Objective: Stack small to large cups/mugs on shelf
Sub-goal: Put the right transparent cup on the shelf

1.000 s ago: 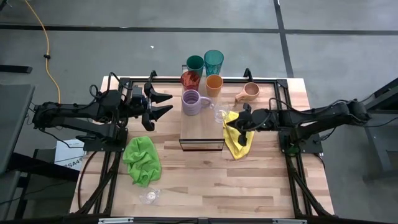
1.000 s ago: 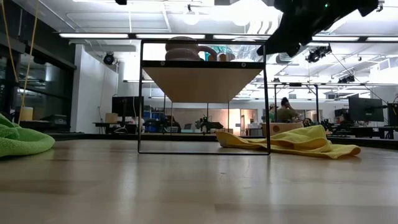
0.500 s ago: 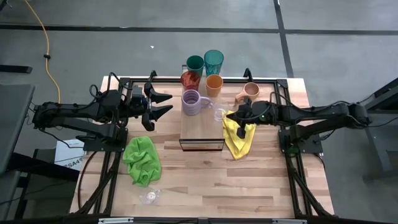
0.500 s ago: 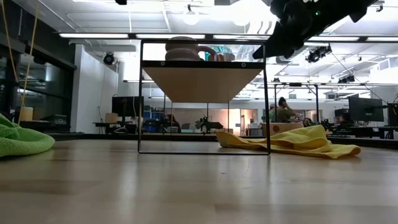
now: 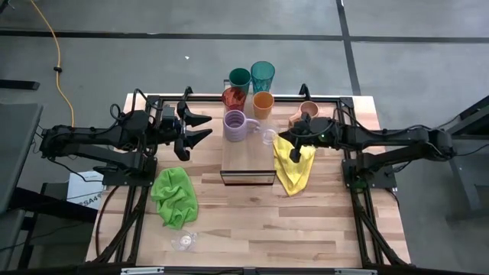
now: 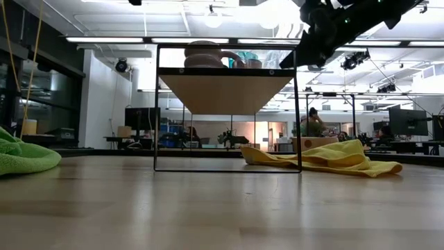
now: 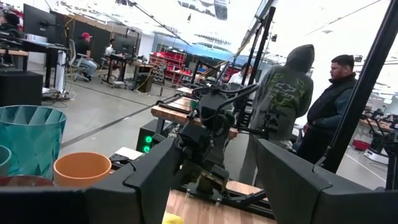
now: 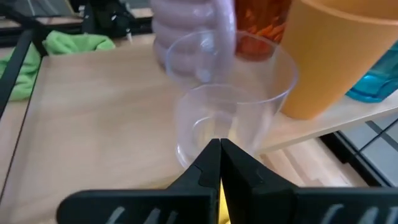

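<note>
The shelf (image 5: pixel 248 156) carries at its far end a lavender mug (image 5: pixel 237 124), an amber tumbler (image 5: pixel 234 98), an orange cup (image 5: pixel 263 103) and two teal tumblers (image 5: pixel 239 78) (image 5: pixel 262 74). A clear glass (image 8: pixel 230 118) stands upright on the plank near its right edge (image 5: pixel 267 137). My right gripper (image 8: pixel 219 152) is shut, its tips right at this glass, coming from the table's right (image 5: pixel 284 140). My left gripper (image 5: pixel 202 127) is open and empty left of the shelf. A tan mug (image 5: pixel 308 112) stands on the table at the far right. A second clear glass (image 5: pixel 184 242) stands near the front edge. My right gripper's shut fingertips (image 8: pixel 219 144) stand at the low part of the clear glass's side wall (image 8: pixel 205 134), about level, from the table's right. I cannot tell whether they touch it. The glass stays upright on the shelf.
A yellow cloth (image 5: pixel 293 164) lies on the table right of the shelf, under my right arm. A green cloth (image 5: pixel 174 197) lies at the near left. People stand in the room beyond the table (image 7: pixel 292 99).
My right gripper has moved from above the yellow cloth toward the table's far edge and a little left, up to the clear glass on the shelf's right edge. My left arm has kept still.
</note>
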Available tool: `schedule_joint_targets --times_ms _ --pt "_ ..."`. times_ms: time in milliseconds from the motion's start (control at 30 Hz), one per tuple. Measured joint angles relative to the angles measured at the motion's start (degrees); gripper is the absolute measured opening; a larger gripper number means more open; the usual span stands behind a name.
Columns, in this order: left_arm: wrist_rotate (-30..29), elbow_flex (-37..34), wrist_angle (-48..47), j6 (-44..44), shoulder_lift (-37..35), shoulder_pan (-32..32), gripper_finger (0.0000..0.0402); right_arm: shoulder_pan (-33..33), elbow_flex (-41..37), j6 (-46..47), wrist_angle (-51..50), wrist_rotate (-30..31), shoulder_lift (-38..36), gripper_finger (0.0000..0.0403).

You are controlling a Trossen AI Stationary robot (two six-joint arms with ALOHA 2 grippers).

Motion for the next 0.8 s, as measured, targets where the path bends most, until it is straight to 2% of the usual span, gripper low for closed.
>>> schedule_joint_targets --times_ms 333,800 --pt "0.0 0.0 0.0 0.0 0.0 0.0 0.0211 -2.3 0.1 0.2 5.5 -2.0 4.7 0.0" --pt "0.0 0.0 0.3 0.0 0.0 0.0 0.0211 -5.8 3.3 -0.4 2.3 -1.2 6.2 0.0"
